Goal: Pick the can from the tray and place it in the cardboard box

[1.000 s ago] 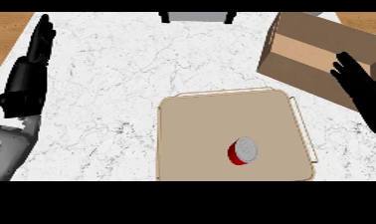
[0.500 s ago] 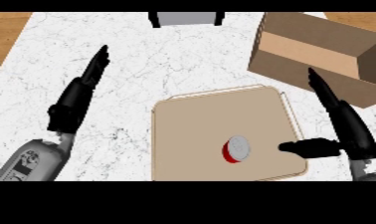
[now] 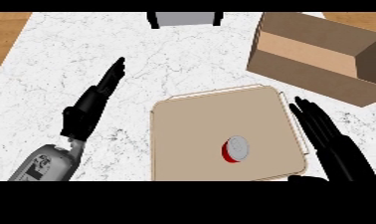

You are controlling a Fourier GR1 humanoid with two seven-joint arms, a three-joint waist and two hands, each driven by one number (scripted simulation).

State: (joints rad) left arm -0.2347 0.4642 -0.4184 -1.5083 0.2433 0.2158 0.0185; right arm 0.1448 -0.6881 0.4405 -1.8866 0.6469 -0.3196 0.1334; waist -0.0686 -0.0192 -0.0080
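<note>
Right hand [image 3: 330, 141] hovers flat-fingered just off the tray's [image 3: 191, 133] right rim, holding nothing, lined up for the upright can [image 3: 234, 149] on it, while the left hand [image 3: 92, 106] lies straight-fingered over the table [image 3: 88, 44], cardboard box [image 3: 308, 58] waiting beyond.

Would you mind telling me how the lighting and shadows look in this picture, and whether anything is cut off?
In the head view the light is even, with no glare on the marble counter; the only clear shade is inside the cardboard box. The can on the tray shows plainly, top up. The right hand is cut by the lower edge; the left hand shows whole.
</note>
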